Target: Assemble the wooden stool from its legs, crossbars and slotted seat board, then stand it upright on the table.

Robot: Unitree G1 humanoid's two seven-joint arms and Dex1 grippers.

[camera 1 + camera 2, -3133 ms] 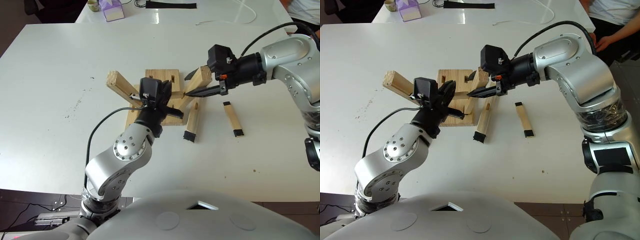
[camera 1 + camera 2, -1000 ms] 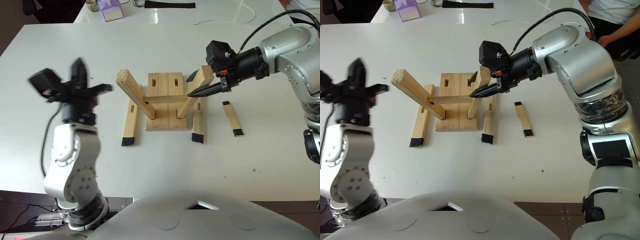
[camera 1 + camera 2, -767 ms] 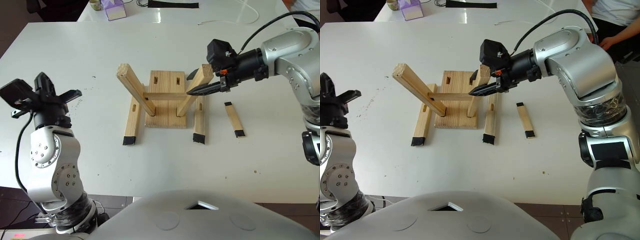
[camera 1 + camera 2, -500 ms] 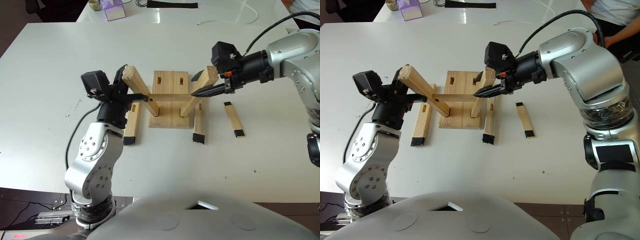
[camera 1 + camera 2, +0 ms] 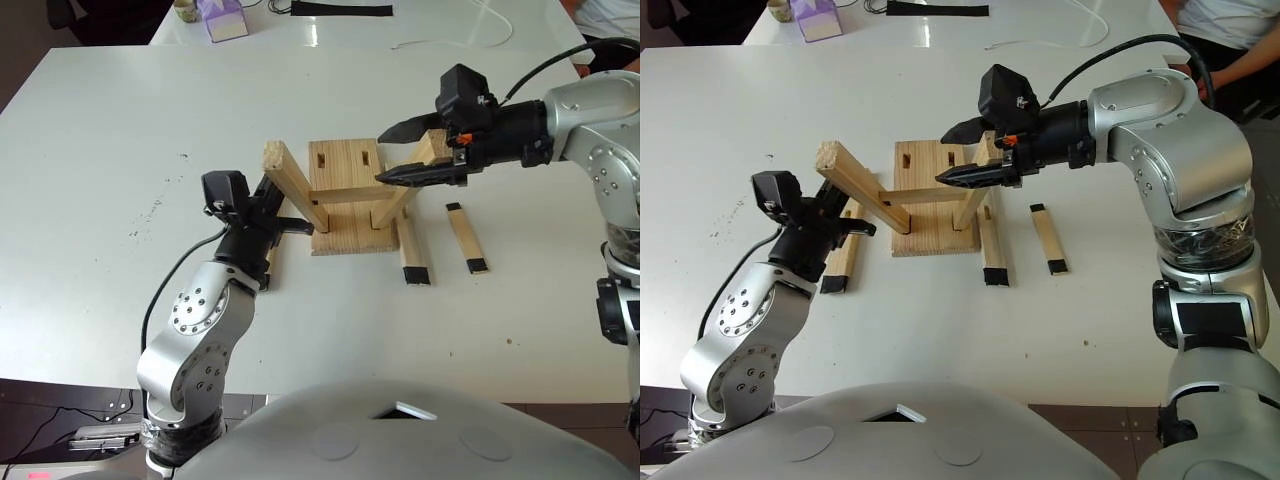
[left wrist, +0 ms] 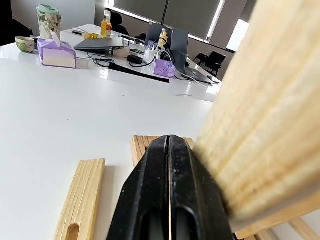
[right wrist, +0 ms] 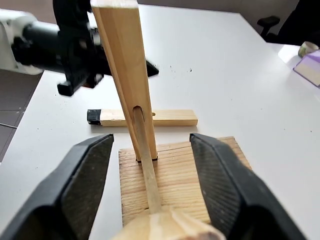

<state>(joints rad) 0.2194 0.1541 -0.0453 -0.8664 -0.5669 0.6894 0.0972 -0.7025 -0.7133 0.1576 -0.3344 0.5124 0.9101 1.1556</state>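
Note:
The slotted seat board [image 5: 345,165] lies flat mid-table. Two legs stand in it: a tilted left leg [image 5: 291,185] and a right leg [image 5: 432,150], joined by a thin crossbar [image 5: 345,193]. My right gripper [image 5: 381,157] is open, its fingers [image 7: 87,175] either side of the right leg's top [image 7: 170,227]. Beside the tilted leg's upper part is my left gripper [image 5: 290,228], shut with nothing between its fingers [image 6: 150,190]. One loose leg [image 5: 843,255] lies left of the board and another [image 5: 412,250] lies right of it. A short bar [image 5: 467,238] lies farther right.
A purple tissue box [image 5: 224,18], a cup [image 5: 187,10], a black strip [image 5: 340,10] and a white cable [image 5: 460,40] sit on the far table. Bare white tabletop [image 5: 120,130] spreads to the left and along the front.
My left arm swung in from far out on the left to the tilted leg's upper part. The right gripper stayed at the right leg's top, its fingers now wider apart.

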